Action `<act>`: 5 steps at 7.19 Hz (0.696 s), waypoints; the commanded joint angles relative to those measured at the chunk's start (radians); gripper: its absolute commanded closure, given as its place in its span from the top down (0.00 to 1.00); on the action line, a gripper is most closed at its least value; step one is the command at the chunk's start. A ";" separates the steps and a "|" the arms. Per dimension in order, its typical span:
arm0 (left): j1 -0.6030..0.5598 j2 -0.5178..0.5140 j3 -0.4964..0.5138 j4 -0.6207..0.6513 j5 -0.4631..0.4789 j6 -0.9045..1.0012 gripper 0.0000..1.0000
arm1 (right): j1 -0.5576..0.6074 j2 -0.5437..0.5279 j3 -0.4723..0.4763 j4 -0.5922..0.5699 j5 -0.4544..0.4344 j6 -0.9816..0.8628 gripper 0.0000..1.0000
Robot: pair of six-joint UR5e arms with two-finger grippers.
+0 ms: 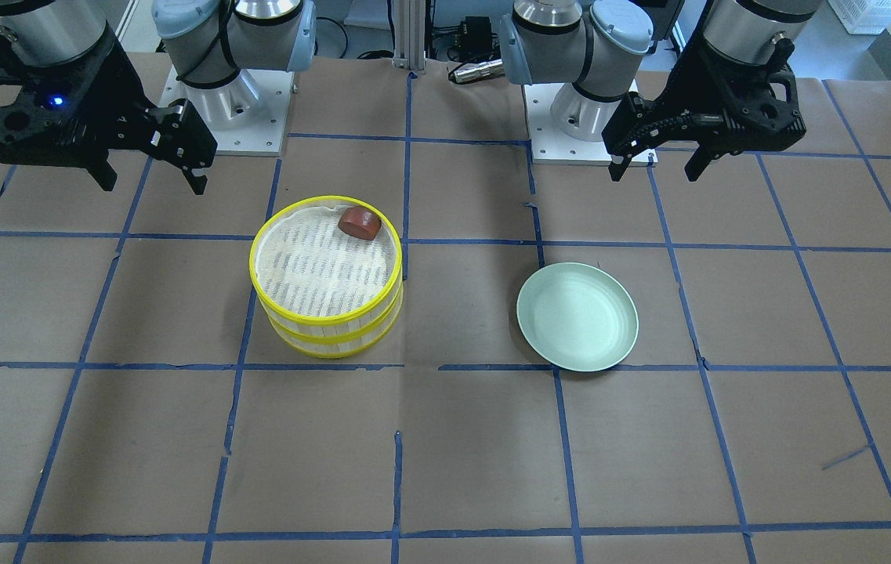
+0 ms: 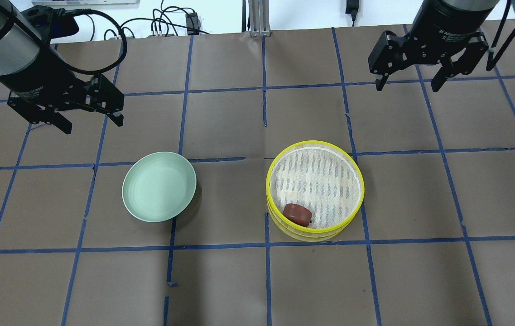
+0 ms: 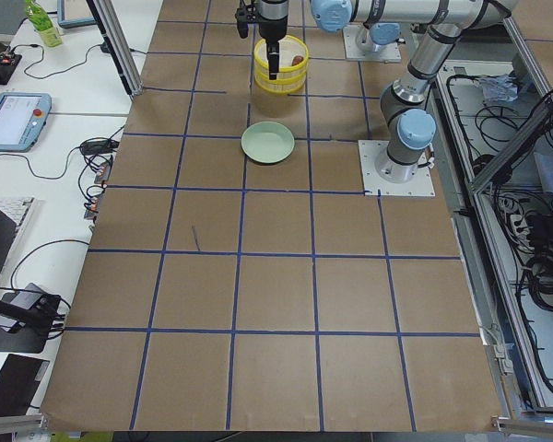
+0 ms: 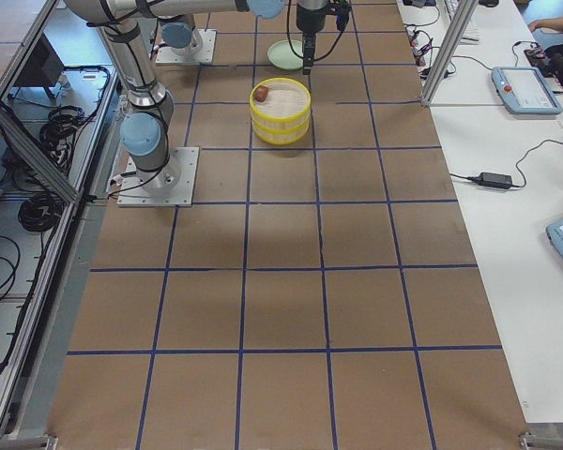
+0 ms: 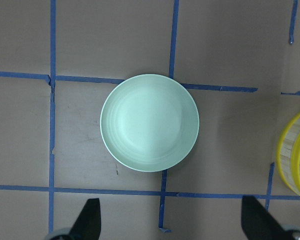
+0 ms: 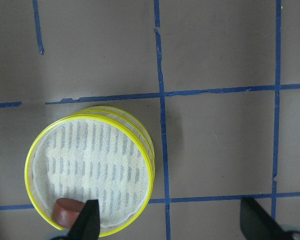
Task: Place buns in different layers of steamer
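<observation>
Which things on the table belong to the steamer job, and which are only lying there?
Belong to the job:
reddish-brown bun, lying in the top steamer layer
lower steamer layer, stacked under the top one
(a second bun shows in no view)

Only lying there:
pale green plate, empty
blue tape lines on the table cover

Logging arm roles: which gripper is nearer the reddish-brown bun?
Right. The right gripper hangs beyond the steamer holding the bun; the left gripper hangs beyond the green plate, farther off.
</observation>
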State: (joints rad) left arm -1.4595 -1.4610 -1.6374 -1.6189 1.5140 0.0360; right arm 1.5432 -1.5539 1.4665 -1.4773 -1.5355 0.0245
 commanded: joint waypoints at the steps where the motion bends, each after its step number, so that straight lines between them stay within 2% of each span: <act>1: -0.005 0.004 -0.004 -0.015 0.002 0.001 1.00 | 0.000 0.000 0.000 0.002 0.000 0.000 1.00; 5: -0.007 0.008 -0.007 -0.024 0.003 0.008 1.00 | 0.001 -0.001 0.002 0.009 0.002 0.000 1.00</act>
State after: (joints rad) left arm -1.4664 -1.4527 -1.6430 -1.6424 1.5161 0.0422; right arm 1.5428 -1.5542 1.4675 -1.4690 -1.5355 0.0245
